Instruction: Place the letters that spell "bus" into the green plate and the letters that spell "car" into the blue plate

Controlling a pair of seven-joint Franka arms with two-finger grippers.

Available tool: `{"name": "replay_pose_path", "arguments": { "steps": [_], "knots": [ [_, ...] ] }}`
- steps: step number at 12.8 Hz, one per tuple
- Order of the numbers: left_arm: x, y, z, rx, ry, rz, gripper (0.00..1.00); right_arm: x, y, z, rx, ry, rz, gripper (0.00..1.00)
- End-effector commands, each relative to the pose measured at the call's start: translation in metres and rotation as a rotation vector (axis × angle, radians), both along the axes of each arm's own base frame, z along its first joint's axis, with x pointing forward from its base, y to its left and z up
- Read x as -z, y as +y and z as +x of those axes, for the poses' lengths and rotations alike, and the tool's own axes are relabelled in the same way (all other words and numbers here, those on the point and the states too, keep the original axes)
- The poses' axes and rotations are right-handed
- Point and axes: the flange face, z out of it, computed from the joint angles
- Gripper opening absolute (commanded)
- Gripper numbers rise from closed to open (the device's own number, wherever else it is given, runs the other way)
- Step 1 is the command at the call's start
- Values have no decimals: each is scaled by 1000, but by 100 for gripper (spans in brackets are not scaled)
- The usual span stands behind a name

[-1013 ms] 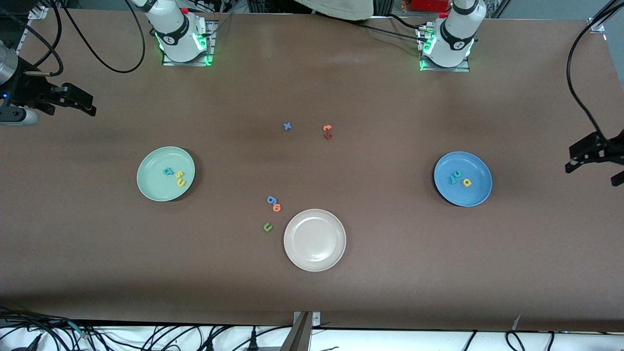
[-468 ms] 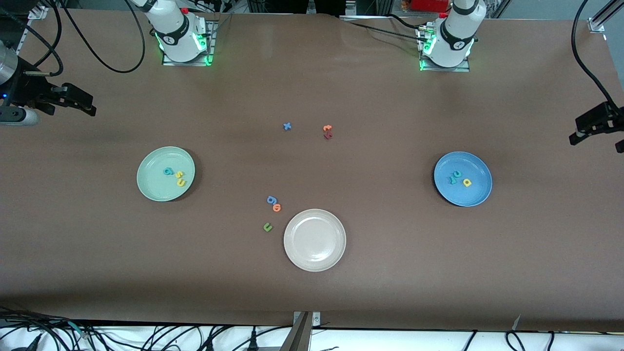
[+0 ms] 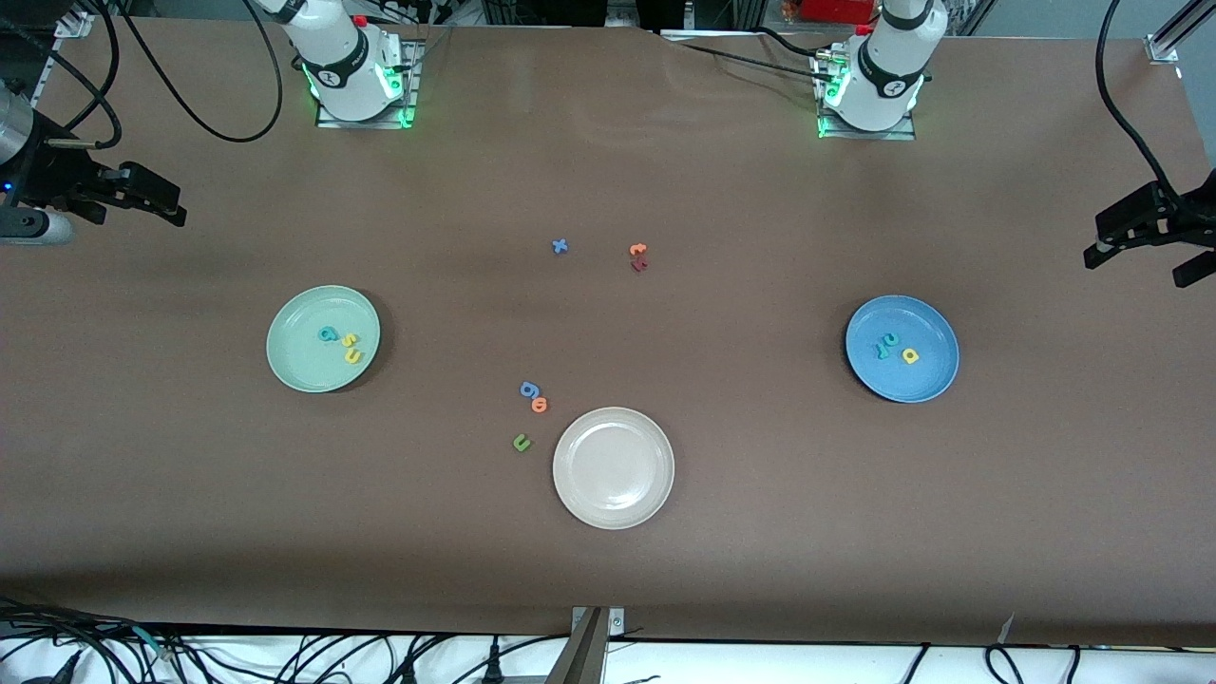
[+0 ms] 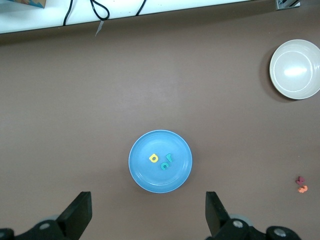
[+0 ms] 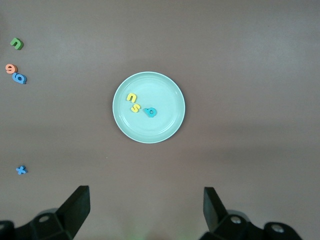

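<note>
On the brown bench (image 3: 608, 579), both words already sit in their plates, so the sorting step looks finished and what remains, by my reading, is only for the arms to park. The green plate (image 3: 294, 366) lies toward the right arm's end; the blue plate (image 3: 926, 380) lies toward the left arm's end.

Inside the green plate rest the letters that spell "bus" (image 3: 342, 343): a teal b (image 5: 150, 112) just beside a yellow s (image 5: 135, 107) and a yellow u (image 5: 131, 97), bunched close together a little off the plate's middle. The blue plate holds the letters that spell "car" (image 3: 895, 347): a yellow a (image 4: 153, 158) near a teal c (image 4: 164, 166) and a small teal r (image 4: 169, 157). All six are tiny, flat foam pieces lying within the rims.

The left gripper (image 3: 1145, 249) hangs at the bench's edge past the blue plate, fingers (image 4: 80, 212) wide apart and empty. The right gripper (image 3: 142, 199) waits at the edge on its own side, fingers (image 5: 77, 205) likewise spread with nothing between them.

Loose on the bench are a blue x (image 3: 560, 246), an orange t (image 3: 637, 250) touching a dark red letter (image 3: 639, 265), a blue g (image 3: 529, 389), an orange e (image 3: 540, 406) and a dark green u (image 3: 521, 443), the last three near a cream plate (image 3: 570, 494). None belongs to either word, so I judge the next move calls for no further pick.
</note>
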Motion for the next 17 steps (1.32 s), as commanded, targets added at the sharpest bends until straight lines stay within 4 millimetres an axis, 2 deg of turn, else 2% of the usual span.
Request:
{"name": "replay_pose_path", "arguments": {
  "steps": [1,2,4,8,12,14,17],
  "knots": [
    [-3,16,-11,-73,14,13,100,-2,-2,-1,10,2,-6,100],
    [-3,22,-12,-89,15,10,100,-2,-2,-1,10,2,-6,100],
    [-2,17,-14,-83,18,9,100,-2,-2,-1,8,1,-12,100],
    [1,16,-32,-128,15,1,100,-2,-2,-1,10,2,-10,100],
    [-6,-23,-43,-91,14,63,100,-2,-2,-1,10,2,-7,100],
    [3,-36,-50,-71,35,79,100,-2,-2,-1,10,-1,-7,100],
    [8,-32,-52,-73,58,82,100,-2,-2,-1,10,2,-7,100]
  ]
}}
